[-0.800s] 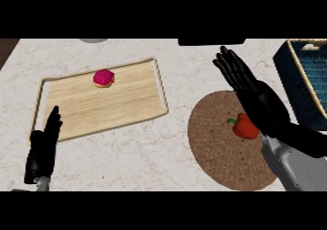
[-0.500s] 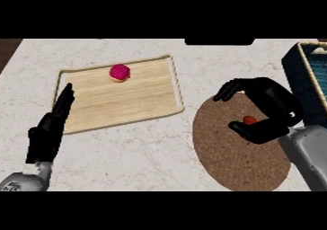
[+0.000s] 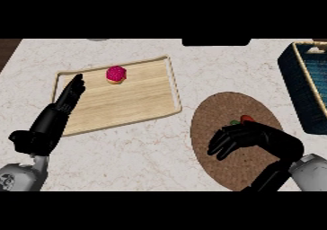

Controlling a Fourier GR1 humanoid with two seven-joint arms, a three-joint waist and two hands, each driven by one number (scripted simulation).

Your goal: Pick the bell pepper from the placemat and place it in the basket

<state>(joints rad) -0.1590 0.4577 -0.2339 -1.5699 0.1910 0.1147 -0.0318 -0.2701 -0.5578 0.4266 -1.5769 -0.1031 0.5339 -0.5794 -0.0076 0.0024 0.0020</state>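
A red bell pepper (image 3: pixel 247 119) with a green stem lies on the round brown placemat (image 3: pixel 219 112) at the lower right. My right hand (image 3: pixel 259 138) covers it from the near side with fingers bent, so only its far tip shows. The blue basket (image 3: pixel 295 85) with a tan rim stands at the right edge, beyond the placemat. At the left, my left hand (image 3: pixel 55 117) rests open, fingers straight, over the left edge of a wooden tray.
A wooden tray (image 3: pixel 126 101) lies left of the placemat, with a pink cupcake-like item (image 3: pixel 116 74) near its far edge. A dark object (image 3: pixel 216 42) sits at the counter's back edge. Bare marble lies between tray and placemat.
The right hand went from flat above the pepper to bent on its near side and sits lower on the placemat. The view has shifted, so the tray shows further right.
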